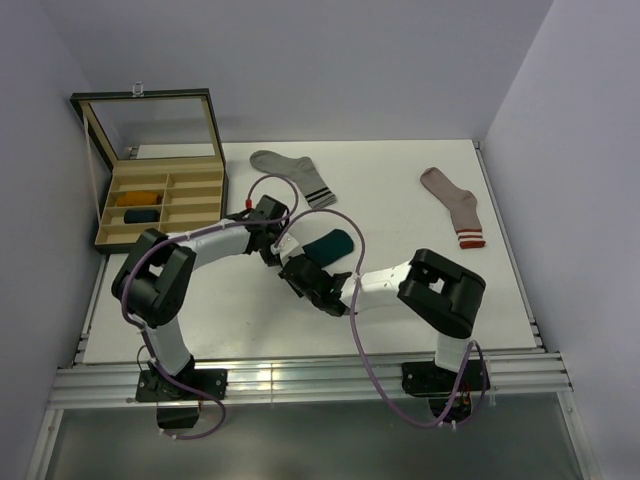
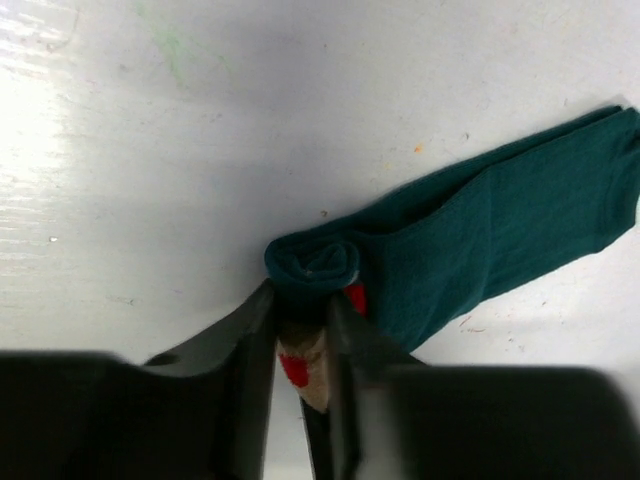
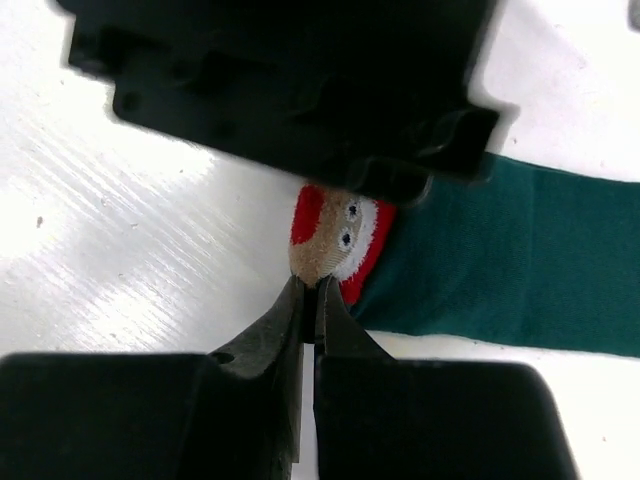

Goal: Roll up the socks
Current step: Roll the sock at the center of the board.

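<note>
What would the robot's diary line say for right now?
step: rolling teal sock | left gripper: releases rolled end | right gripper: pinches Santa patch | box: mustard sock, navy sock inside

The dark teal sock [image 1: 330, 243] is laid near the middle of the counter [image 1: 428, 335], its flat, smooth foot pointed toward the far right corner. Its other end is wound into a small tight coil, beside which a red, white and beige figure with a face is shown. That figured part is seen between the fingers of the left tool [image 2: 300, 330], and its beige edge is pinched by the closed tips of the right tool [image 3: 310, 300]. The mustard-orange sock [image 1: 140, 198] and the navy sock [image 1: 143, 215] are kept as compact bundles in neighbouring left-hand compartments of the box [image 1: 215, 190] at the far left corner, the navy one nearer.
</note>
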Robot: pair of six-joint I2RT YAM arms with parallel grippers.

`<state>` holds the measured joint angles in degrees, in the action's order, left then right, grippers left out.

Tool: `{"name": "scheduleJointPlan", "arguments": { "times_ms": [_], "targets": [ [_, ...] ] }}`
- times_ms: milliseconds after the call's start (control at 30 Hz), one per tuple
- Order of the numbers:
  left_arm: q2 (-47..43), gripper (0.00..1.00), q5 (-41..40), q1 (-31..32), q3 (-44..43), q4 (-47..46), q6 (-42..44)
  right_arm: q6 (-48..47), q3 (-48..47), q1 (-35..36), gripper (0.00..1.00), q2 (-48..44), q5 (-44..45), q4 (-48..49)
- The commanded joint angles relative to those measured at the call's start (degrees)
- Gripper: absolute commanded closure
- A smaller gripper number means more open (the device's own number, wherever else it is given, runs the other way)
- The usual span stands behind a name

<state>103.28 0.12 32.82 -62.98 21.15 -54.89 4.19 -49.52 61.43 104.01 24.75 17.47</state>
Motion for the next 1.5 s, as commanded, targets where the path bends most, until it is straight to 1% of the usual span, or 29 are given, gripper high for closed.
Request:
{"name": "scheduleJointPlan", "arguments": {
  "times_ms": [0,33,67,100,133,167,200,267,300,367,400,433,467,533,567,633,700,767,900,1167,1433,1467],
  "targets": [
    [-2.5,0.58,0.1,0.4,2.9,-0.7,0.4,4.6,0.8,-3.5,1.00,-2.7,-7.9,-1.8],
    [-3.3,0.50,0.1,0.4,4.6,-2.9,0.3,5.5,1.3,-4.8,1.00,-3.2,-10.7,-1.8],
    [-5.2,0.37,0.1,0.4,5.5,-3.8,-0.1,7.4,1.6,-6.1,1.00,-3.7,-16.9,-1.7],
    [-6.2,0.32,0.1,0.3,6.3,-5.0,-0.4,8.4,2.5,-7.5,1.00,-4.7,-20.0,-1.7],
    [-7.0,0.29,-0.9,0.3,7.8,-5.8,-0.7,9.3,2.9,-10.4,1.00,-5.1,-23.0,-0.9],
    [-8.9,0.24,-1.8,0.1,8.6,-7.7,-1.4,11.1,3.4,-11.8,1.00,-5.4,-26.3,-0.5],
    [-9.8,0.23,-1.9,0.1,9.3,-8.7,-1.7,11.9,3.8,-13.1,1.00,-5.7,-31.2,-0.1],
    [-12.2,0.19,-2.4,-0.2,11.4,-11.6,-2.5,14.3,4.1,-16.2,1.00,-5.7,-36.8,0.6],
    [-13.0,0.17,-2.8,-0.3,12.0,-12.6,-2.8,15.3,4.5,-17.1,1.00,-5.5,-41.6,1.2],
    [-15.5,0.14,-3.7,-0.5,14.4,-14.6,-3.5,18.6,5.2,-19.7,1.00,-5.0,-46.1,4.0],
    [-16.3,0.14,-4.0,-0.4,15.2,-16.9,-3.8,19.9,5.7,-20.6,1.00,-4.5,-48.7,5.0],
    [-16.9,0.14,-4.3,-0.4,16.9,-17.9,-4.2,21.1,5.9,-21.5,1.00,-4.0,-53.3,7.3],
    [-18.1,0.13,-4.5,-0.5,17.9,-18.9,-4.8,23.9,6.3,-23.3,1.00,-3.1,-55.7,8.8],
    [-19.2,0.13,-4.0,-0.6,20.9,-23.6,-5.3,26.6,6.6,-25.1,1.00,-1.7,-60.0,12.4],
    [-19.9,0.13,-3.6,-0.6,21.8,-25.3,-5.8,28.8,6.5,-26.6,1.00,-0.9,-63.5,12.8],
    [-20.1,0.14,-1.8,-0.6,23.9,-29.4,-5.8,30.7,5.8,-27.8,1.00,1.4,-66.5,14.9],
    [-19.2,0.14,-0.7,-0.7,24.0,-29.8,-6.0,34.1,5.3,-29.3,1.00,4.0,-69.9,16.1],
    [-18.2,0.15,-0.6,-0.7,23.8,-29.7,-6.5,37.3,5.5,-30.3,1.00,6.0,-71.9,19.4],
    [-17.4,0.16,-0.6,-0.7,24.6,-30.2,-7.4,37.3,4.3,-31.5,1.00,8.4,-71.6,17.1],
    [-13.7,0.23,-0.6,-0.7,23.3,-29.4,-7.2,44.4,3.8,-34.1,1.00,14.8,-74.8,21.7],
    [-10.5,0.28,-0.6,-0.7,21.9,-28.9,-7.4,45.7,2.8,-35.9,1.00,16.2,-75.5,20.1],
    [-10.0,0.31,-0.6,-0.7,21.8,-28.8,-7.2,45.6,2.3,-36.0,1.00,16.7,-75.5,19.7]
  ]
}}
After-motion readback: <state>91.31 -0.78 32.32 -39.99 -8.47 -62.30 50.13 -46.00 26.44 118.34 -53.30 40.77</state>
